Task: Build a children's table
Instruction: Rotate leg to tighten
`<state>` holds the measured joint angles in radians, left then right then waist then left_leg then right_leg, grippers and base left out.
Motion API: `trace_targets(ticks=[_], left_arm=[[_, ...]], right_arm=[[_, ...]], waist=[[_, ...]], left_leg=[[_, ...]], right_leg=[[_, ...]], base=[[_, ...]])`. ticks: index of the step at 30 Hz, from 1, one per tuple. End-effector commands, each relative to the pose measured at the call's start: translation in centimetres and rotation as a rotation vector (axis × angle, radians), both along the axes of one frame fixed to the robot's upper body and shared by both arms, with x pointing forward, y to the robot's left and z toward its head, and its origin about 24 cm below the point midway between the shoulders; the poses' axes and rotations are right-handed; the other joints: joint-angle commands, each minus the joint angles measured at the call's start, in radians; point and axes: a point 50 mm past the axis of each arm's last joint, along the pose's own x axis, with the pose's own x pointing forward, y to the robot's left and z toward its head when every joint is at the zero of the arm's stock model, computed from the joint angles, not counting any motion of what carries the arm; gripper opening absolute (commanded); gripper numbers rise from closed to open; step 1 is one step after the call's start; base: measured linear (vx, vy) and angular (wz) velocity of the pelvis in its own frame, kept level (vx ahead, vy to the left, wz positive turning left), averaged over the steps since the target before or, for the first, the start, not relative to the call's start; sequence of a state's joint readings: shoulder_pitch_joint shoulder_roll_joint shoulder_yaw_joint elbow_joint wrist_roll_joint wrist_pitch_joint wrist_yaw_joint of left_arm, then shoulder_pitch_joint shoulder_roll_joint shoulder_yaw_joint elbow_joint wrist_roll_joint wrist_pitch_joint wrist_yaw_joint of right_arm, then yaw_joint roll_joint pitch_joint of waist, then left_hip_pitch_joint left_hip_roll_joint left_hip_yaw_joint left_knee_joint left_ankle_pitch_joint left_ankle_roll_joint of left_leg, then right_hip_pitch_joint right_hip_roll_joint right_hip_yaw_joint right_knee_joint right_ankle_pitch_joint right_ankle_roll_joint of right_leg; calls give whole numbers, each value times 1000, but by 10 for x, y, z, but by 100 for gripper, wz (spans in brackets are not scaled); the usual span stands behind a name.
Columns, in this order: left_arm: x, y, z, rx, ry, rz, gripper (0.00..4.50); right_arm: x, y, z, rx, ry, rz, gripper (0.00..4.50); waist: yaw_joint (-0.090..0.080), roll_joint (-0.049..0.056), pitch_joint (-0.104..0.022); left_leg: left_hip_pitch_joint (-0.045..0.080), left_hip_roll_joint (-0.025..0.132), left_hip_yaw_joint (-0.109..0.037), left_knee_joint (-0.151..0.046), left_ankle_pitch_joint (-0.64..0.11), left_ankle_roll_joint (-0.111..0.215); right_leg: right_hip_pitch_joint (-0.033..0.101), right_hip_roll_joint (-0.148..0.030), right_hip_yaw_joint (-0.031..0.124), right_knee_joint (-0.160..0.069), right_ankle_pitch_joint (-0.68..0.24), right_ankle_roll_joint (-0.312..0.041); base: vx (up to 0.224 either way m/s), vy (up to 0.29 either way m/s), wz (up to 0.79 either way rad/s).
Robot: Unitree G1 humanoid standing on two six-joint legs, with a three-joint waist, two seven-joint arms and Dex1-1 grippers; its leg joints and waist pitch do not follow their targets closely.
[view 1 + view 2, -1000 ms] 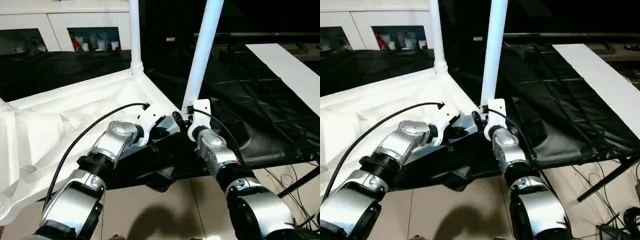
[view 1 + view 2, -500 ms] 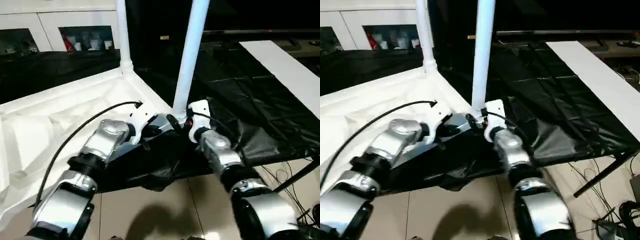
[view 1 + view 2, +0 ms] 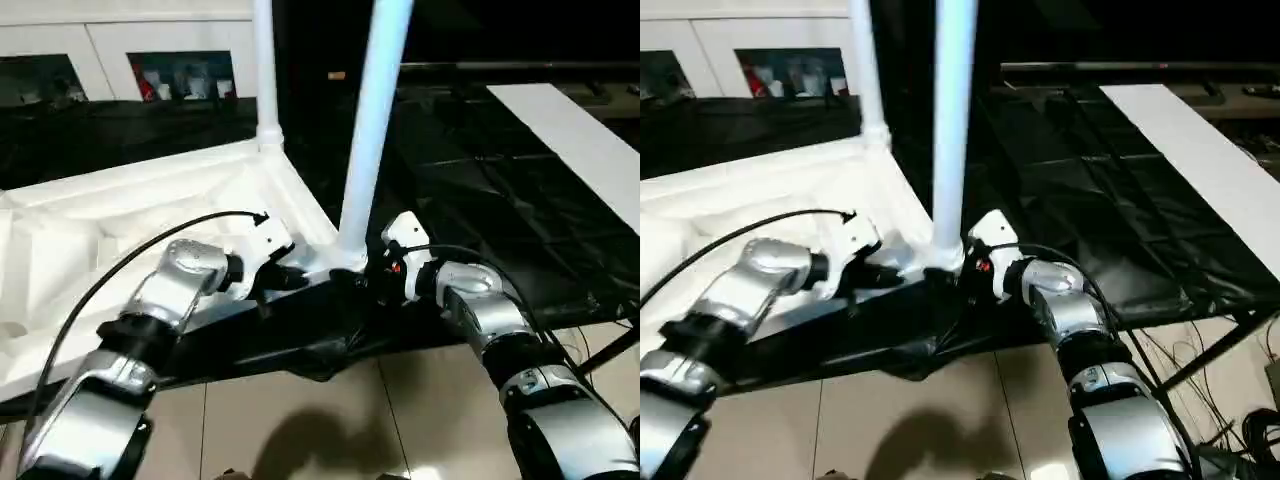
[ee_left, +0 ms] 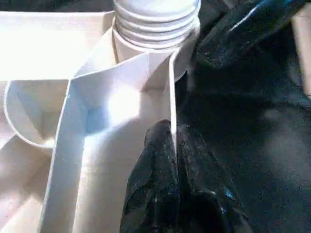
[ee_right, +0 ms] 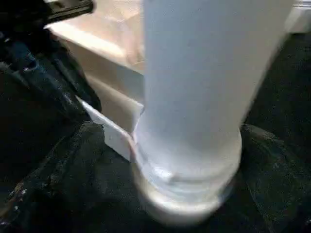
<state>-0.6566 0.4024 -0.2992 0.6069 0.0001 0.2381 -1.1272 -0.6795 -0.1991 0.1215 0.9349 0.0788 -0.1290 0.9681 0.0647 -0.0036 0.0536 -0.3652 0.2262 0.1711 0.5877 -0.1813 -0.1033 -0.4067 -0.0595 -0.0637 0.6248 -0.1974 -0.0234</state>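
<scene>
L gripper (image 4: 176, 160), two black fingers, is clenched on the thin white side wall of the upside-down white plastic rectangular tabletop (image 3: 120, 215), pinching the rim close beside the near corner socket. In the L wrist view the fingers (image 4: 150, 179) sit either side of that wall, w/ the ribbed threaded collar of the socket just beyond them.

R gripper (image 3: 368, 278) stands released, fingers spread wide, at the base of the near long white tapered tube leg (image 3: 368, 130). It's right beside the leg's foot, on the black-cloth side; can't tell if a finger touches the leg. R wrist view looks straight at that leg (image 5: 209, 87), its bottom seated in the round corner socket, a corner of the tabletop wall beside it.

Tabletop lies ribbed underside up on a black crinkled plastic sheet (image 3: 480, 190) that covers the work surface; its near corner sits at the sheet's front edge, between the two silver forearms. Near leg rises upright w/ a slight lean. A second white tube leg (image 3: 266, 70) stands upright in the far corner socket on the same side.

A black cable (image 3: 130, 265) arcs over the L silver forearm. Behind, a white glass-door cabinet (image 3: 150, 60) w/ small items inside. A flat white panel (image 3: 570, 140) lies on the sheet at the R. Beige tiled floor (image 3: 300, 420) below.
</scene>
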Motion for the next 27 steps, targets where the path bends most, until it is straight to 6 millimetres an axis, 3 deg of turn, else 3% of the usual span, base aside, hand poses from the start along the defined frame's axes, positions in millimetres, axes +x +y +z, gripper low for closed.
trace_targets(ticks=[1, 4, 8, 21, 23, 27], left_arm=[[-8, -6, -6, 15, 48, -76, 0], [-11, -5, -6, 7, 68, -104, 0], [-13, -4, -5, 4, 72, -117, 0], [-14, 0, -4, 16, 87, -119, 0], [-14, -1, -5, 21, 89, -114, 0], [4, -4, -8, 40, 13, 86, 0]], right_arm=[[1, 3, 5, 1, -10, 29, 442], [1, 3, 6, -12, -8, 55, 442], [-1, 2, 6, -22, -1, 85, 398], [-2, -2, 5, -22, 7, 88, 295], [0, -2, 4, -7, 12, 49, 276], [11, -2, -4, 48, 31, -261, 270]], waist=[[3, 7, -70], [10, 5, -69], [17, 4, -70], [17, 7, -72], [17, 7, -71], [10, 0, -67]], left_leg=[[14, 11, 11, -58, -141, 70], [9, 11, 10, -60, -137, 63], [9, 8, 10, -59, -136, 54], [8, 7, 9, -59, -131, 52], [7, 7, 9, -59, -131, 51], [11, 4, 9, -62, -149, 28]], right_leg=[[56, -67, 46, -62, -24, -285], [60, -68, 45, -60, -27, -276], [61, -67, 46, -60, -36, -263], [63, -66, 45, -59, -23, -263], [62, -66, 45, -59, -24, -262], [58, -68, 48, -67, -87, -247]], base=[[0, 0, 0], [0, 0, 0], [0, 0, 0], [0, 0, 0], [0, 0, 0], [0, 0, 0]])
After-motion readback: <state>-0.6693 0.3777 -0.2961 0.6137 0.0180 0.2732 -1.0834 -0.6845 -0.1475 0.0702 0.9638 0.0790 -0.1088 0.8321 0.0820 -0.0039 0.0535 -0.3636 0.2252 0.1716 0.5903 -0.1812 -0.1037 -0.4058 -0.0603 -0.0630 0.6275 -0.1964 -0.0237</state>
